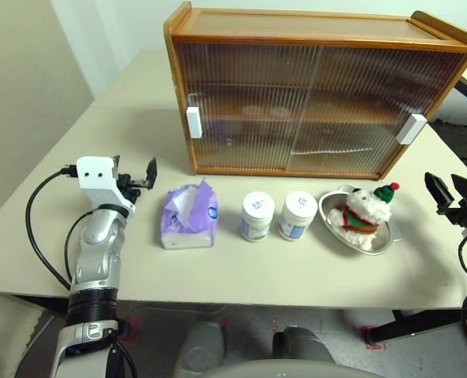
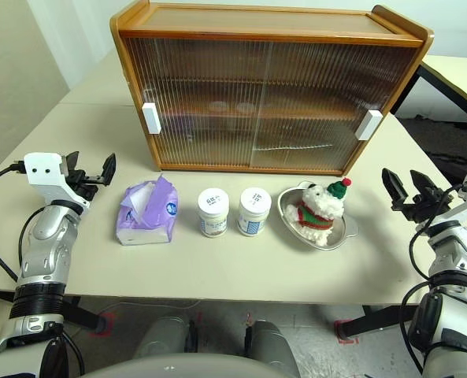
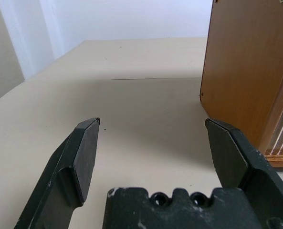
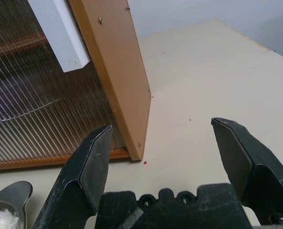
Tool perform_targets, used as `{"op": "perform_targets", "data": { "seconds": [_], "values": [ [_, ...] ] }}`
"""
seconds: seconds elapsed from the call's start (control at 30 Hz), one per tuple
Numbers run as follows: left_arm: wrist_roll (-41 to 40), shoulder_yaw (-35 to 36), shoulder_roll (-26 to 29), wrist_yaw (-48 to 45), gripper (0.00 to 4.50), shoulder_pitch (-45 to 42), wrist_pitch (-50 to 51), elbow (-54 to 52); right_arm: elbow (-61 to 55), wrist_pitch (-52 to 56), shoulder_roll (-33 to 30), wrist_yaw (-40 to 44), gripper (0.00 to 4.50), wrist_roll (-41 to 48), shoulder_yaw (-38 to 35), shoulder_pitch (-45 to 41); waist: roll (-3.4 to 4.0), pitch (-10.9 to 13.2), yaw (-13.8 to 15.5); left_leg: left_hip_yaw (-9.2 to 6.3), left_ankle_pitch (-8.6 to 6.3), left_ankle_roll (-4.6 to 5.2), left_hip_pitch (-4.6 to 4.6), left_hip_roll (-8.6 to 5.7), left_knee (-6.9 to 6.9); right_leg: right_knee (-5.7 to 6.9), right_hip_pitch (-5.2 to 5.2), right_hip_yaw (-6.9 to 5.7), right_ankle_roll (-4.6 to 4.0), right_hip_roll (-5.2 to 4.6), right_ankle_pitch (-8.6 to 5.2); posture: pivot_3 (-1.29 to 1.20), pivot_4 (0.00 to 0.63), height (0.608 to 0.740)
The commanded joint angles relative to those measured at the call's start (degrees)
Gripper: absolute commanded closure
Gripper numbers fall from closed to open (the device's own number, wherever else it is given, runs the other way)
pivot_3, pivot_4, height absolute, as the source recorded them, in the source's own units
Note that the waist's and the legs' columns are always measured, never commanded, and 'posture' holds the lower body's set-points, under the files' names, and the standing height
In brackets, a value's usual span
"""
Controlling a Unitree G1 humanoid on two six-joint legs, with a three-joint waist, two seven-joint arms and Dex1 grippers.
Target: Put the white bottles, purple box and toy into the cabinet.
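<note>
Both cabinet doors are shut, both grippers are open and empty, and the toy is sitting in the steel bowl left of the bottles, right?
Not quite: the toy in the steel bowl sits right of the white bottles, as the right eye view shows. The rest holds.

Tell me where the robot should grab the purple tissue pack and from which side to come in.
Grip the purple box across its two long side faces, coming from above with the left gripper, which is open beside it. The tissue sticks up from its top, so close low on the body. It is soft and will likely squash.
</note>
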Motion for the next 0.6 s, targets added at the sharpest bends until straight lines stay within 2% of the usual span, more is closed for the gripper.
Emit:
{"op": "perform_targets", "data": {
  "seconds": [0.03,0.1,0.17,0.3,0.47,0.57,0.6],
  "values": [
    [-0.5,2.4,3.3,-1.2,0.00,0.0,0.0,1.8,-2.2,-0.8,2.3,3.3,0.02,0.9,0.2,1.6,0.00,0.0,-0.1,0.00,0.00,0.00,0.00,0.00,0.00,0.00,0.00,0.00,0.00,0.00,0.00,0.21,0.000,0.740],
    [-1.6,5.3,7.1,-3.1,0.00,-0.1,-1.1,4.8,-6.9,-0.8,5.9,7.4,0.02,2.4,0.6,4.7,-0.28,-0.2,-0.6,0.00,0.00,0.00,0.02,0.10,-0.02,0.01,-0.02,0.01,-0.04,0.13,0.00,0.20,0.000,0.740],
    [-2.7,6.3,8.8,-4.3,0.00,0.1,-1.3,5.9,-12.4,-0.1,8.5,8.1,0.02,2.9,1.5,6.9,-0.23,-0.2,-1.2,-0.16,-0.04,-0.08,0.05,0.38,-0.03,0.01,0.05,-0.10,-0.25,0.40,0.00,0.19,0.000,0.740],
    [-2.5,5.7,8.2,-4.7,0.00,-0.1,-1.0,4.8,-18.0,1.5,10.6,7.8,0.02,3.3,2.3,8.8,0.64,0.0,-1.5,-0.13,-0.20,-0.35,0.20,0.16,-0.04,0.07,0.18,-0.23,-0.20,0.03,0.01,0.19,0.007,0.740],
    [-5.5,2.1,6.8,-12.9,0.00,-0.4,-2.2,-0.3,-31.6,7.3,12.6,9.9,0.02,6.2,4.1,15.4,0.36,-0.2,-1.1,-0.24,-0.20,-0.36,0.44,0.14,-0.03,0.02,0.55,-0.50,-0.18,-0.06,-0.04,0.17,0.000,0.740],
    [-7.3,0.2,7.6,-19.0,0.57,-1.2,-2.6,-2.1,-45.9,13.8,12.6,10.8,0.00,9.8,5.7,22.1,0.49,-0.2,-1.3,-0.31,-0.23,-0.41,0.43,0.19,-0.04,0.03,0.56,-0.54,-0.24,0.00,-0.11,0.17,0.000,0.740],
    [-7.6,-0.1,7.9,-20.2,0.93,-1.3,-2.6,-2.6,-49.7,15.6,12.3,10.8,0.00,10.7,5.9,23.9,0.60,-0.2,-1.5,-0.32,-0.24,-0.42,0.43,0.19,-0.04,0.04,0.56,-0.54,-0.25,0.02,-0.13,0.17,0.000,0.740]
  ]
}}
